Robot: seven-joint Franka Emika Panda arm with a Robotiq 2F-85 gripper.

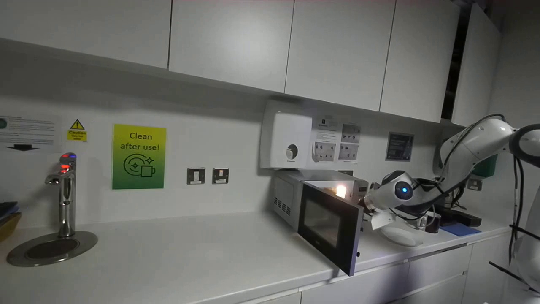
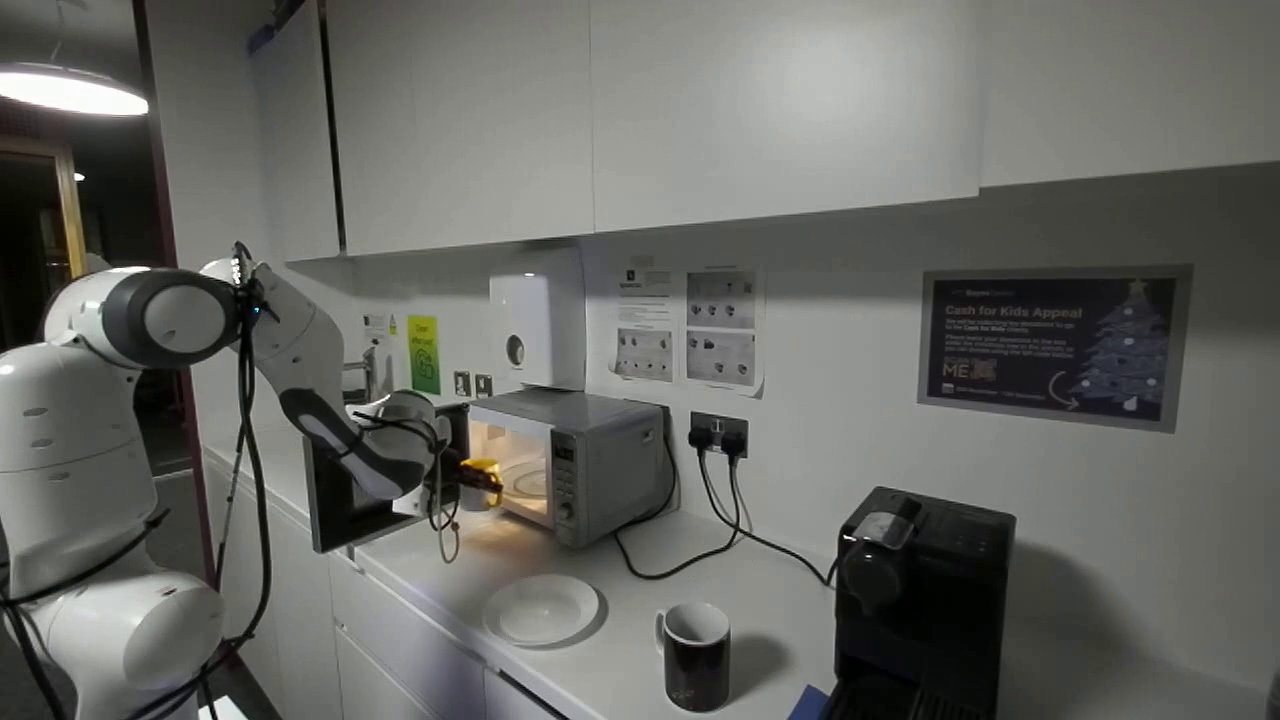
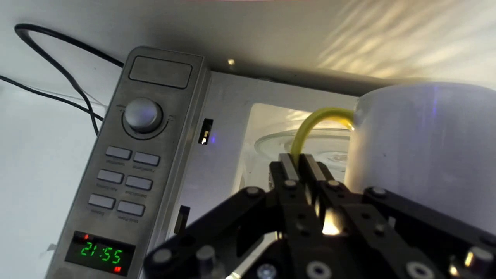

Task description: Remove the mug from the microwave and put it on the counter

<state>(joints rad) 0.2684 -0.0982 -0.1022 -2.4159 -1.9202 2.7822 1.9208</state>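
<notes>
mug (image 3: 418, 147): white, in front of the lit microwave (image 2: 615, 465) | gripper (image 3: 298, 162): clenched on the mug's yellow handle (image 3: 327, 113) | door (image 1: 327, 223): swung wide | counter (image 1: 177, 253): white plate (image 2: 545, 605) lies on it, dark mug (image 2: 697, 665) upright near the plate | mug's base: hidden, cannot tell whether it touches the counter

Microwave (image 3: 164, 128): silver-grey, green digits (image 3: 101, 252)
Door (image 1: 322, 223): dark glass, black frame
Counter (image 1: 168, 257): white
Mug (image 3: 418, 155) near microwave: white, yellow handle (image 3: 329, 112)
Gripper (image 3: 297, 159): black
Right mug (image 2: 697, 670): black outside, white inside
Left poster (image 1: 139, 194): yellow fading to green
</notes>
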